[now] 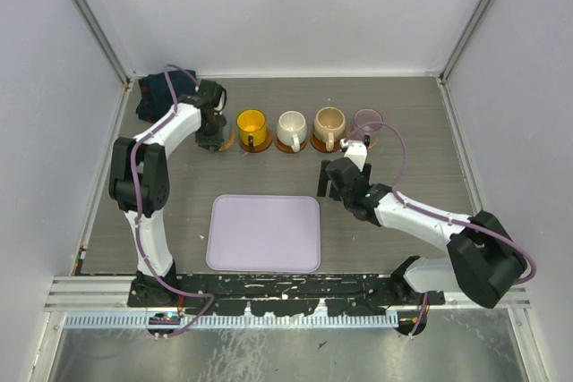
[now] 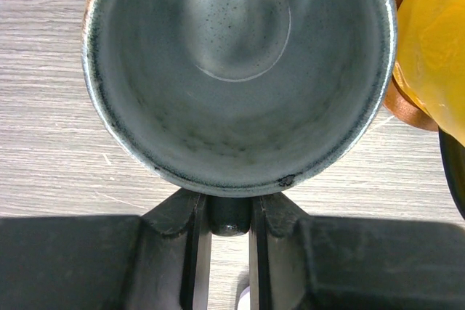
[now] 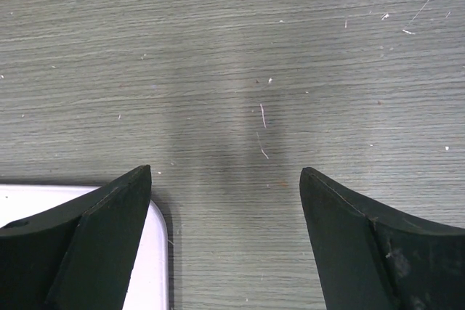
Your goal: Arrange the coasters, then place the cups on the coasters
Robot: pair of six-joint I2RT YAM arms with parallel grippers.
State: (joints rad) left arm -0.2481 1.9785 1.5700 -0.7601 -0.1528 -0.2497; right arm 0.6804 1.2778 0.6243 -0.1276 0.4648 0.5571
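Note:
Five cups stand in a row at the back, each on a brown coaster: grey-green (image 1: 213, 134), yellow (image 1: 252, 124), white (image 1: 292, 127), tan (image 1: 329, 123) and mauve (image 1: 367, 120). My left gripper (image 1: 212, 121) is over the grey-green cup (image 2: 240, 70), which sits on the leftmost coaster (image 1: 226, 141). The cup's dark handle (image 2: 230, 219) is pinched between the jaws of the left gripper (image 2: 230, 205). The yellow cup (image 2: 436, 41) and its coaster (image 2: 403, 103) lie just to the right. My right gripper (image 1: 333, 181) (image 3: 225, 179) hangs open over bare table.
The lavender tray (image 1: 264, 233) lies at the centre front, and its corner (image 3: 154, 266) sits under my right gripper's left finger. A dark bundle (image 1: 157, 96) lies at the back left corner. Walls close in the table on three sides.

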